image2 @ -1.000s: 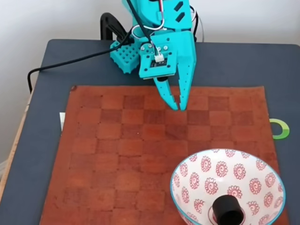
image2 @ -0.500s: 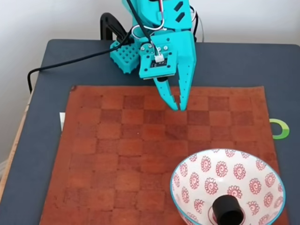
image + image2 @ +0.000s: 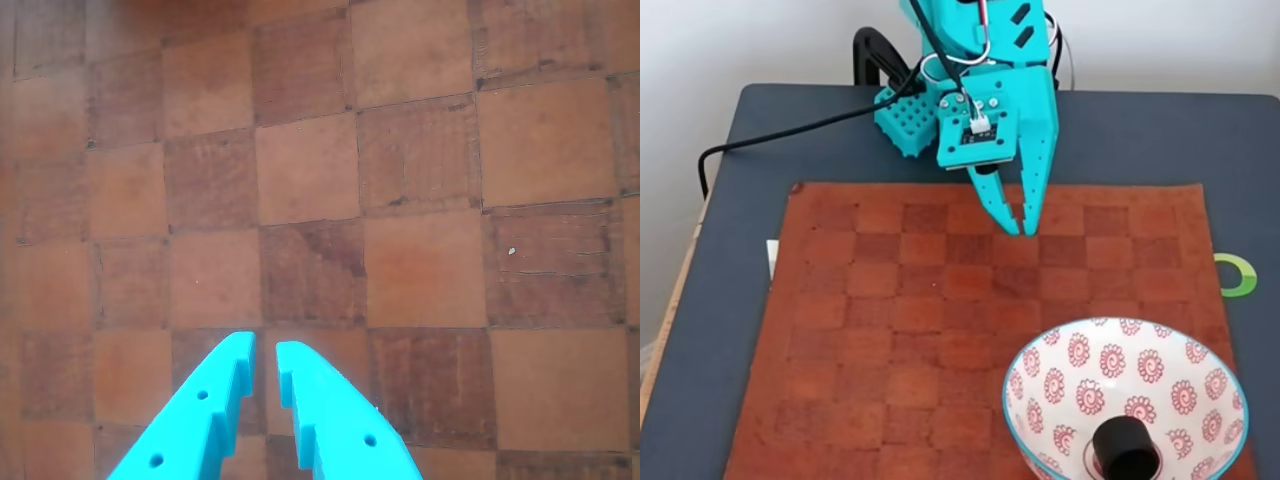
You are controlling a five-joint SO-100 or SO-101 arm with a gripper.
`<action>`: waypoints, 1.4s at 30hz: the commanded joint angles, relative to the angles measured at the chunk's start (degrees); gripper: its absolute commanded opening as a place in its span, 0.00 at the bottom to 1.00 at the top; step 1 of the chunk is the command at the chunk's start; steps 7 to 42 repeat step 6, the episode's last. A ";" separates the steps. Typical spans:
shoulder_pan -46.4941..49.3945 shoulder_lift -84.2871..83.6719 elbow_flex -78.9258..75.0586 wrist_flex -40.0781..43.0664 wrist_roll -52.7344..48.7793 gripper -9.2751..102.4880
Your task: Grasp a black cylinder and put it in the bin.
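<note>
Black and matte, the black cylinder (image 3: 1127,450) sits in the bottom of the bin (image 3: 1070,360), the flower-patterned bowl at the lower right of the fixed view, resting on the red central ring with one flat round end turned up and slightly toward the camera. Its long axis therefore runs close to vertical, leaning a little, though it is so stubby that the axis is barely longer than its width. Nothing has shifted over the last second: the cylinder lies where it lay, and the teal gripper (image 3: 1019,228) hangs unmoved over the far edge of the brown checkered mat (image 3: 870,330), well apart from the bowl. Its jaws are drawn nearly together with only a thin slit between the tips, and they hold nothing; the other view shows the same narrow gap over bare checker squares (image 3: 420,270). Judged from this stillness, with the cylinder already in the bowl and the arm pulled back near its base, the task looks finished and the arm appears to be resting.
</note>
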 commanded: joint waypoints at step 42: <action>-0.44 2.99 -0.26 0.09 -0.35 0.09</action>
